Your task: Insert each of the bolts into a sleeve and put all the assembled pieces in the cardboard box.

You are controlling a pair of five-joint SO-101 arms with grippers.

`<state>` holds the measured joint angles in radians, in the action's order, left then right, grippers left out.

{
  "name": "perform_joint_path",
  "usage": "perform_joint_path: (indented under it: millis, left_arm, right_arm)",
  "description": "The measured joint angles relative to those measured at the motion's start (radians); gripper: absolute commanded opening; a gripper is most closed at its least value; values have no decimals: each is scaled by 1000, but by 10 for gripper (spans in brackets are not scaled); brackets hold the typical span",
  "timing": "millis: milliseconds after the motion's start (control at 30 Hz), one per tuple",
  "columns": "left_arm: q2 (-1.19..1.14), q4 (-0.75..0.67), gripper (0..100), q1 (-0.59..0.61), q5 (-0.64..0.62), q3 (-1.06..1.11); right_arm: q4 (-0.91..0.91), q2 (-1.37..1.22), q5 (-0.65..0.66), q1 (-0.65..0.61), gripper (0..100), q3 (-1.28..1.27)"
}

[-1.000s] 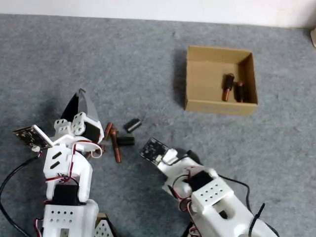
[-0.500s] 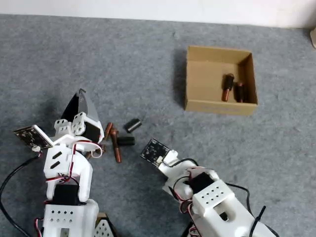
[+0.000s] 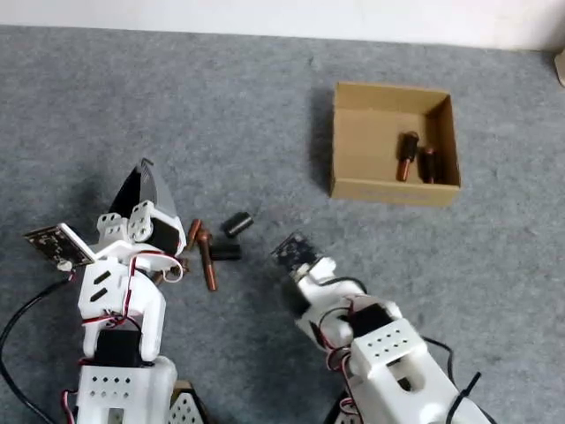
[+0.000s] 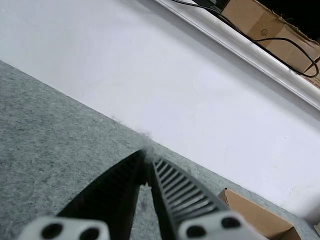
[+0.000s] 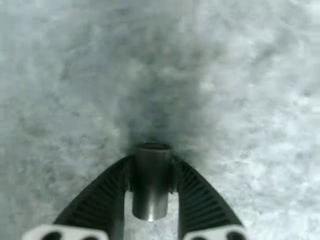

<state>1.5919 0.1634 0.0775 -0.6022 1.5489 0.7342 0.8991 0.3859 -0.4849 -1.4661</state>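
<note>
The right arm (image 3: 380, 349) is on the move! In the last second its wrist has slid toward 1 o'clock across the grey carpet (image 3: 177, 88), turning as it went. Everything else has held its ground. The copper bolts (image 3: 207, 261), at least two of them, and two dark sleeves (image 3: 231, 237) lie huddled at 8 o'clock of table centre, exactly as before. The left gripper (image 3: 146, 181) is parked at their 10 o'clock and hasn't stirred.

So what is the right arm carrying? The right wrist view settles what the overhead angle leaves open. The right gripper (image 5: 151, 162) is clamped on a dark held sleeve (image 5: 151, 182), its open end pointing out over bare carpet. By my reading, that sleeve is being brought clear of the pile and is ready for a bolt.

No bolt is up yet, though. In the left wrist view the left gripper's ribbed fingers (image 4: 172, 182) are pressed together with nothing between them. They are aimed at a white wall (image 4: 175, 75).

The overhead view adds the score. The cardboard box (image 3: 388, 190) sits at 2 o'clock of centre, well apart from both arms. Two assembled pieces (image 3: 408, 155) already lie against its 3 o'clock wall. The job looks partly done, and the pairing of this sleeve has not yet begun.
</note>
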Motion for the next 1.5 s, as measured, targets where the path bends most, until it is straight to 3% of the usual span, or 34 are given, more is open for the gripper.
perform_joint_path:
  millis: [267,467,667,867,967,1100,1500]
  left_arm:
    - [0,411,7,-23,0,-288]
    - [-80,577,7,-23,25,-443]
    - [-500,667,7,-106,114,-661]
    - [-996,936,7,-123,126,-950]
    - [-1154,1051,7,-123,126,-1031]
    - [-1255,1083,7,-123,126,-1059]
    - [-1261,1086,7,-140,127,-954]
  right_arm:
    - [-46,0,-80,101,5,-5]
    - [-46,129,-124,184,5,-21]
    - [-6,482,-129,195,5,-175]
    - [160,868,-129,199,5,-209]
    - [167,893,-129,222,5,-209]
    - [140,848,-129,230,5,-210]
    - [137,836,-129,230,5,-210]
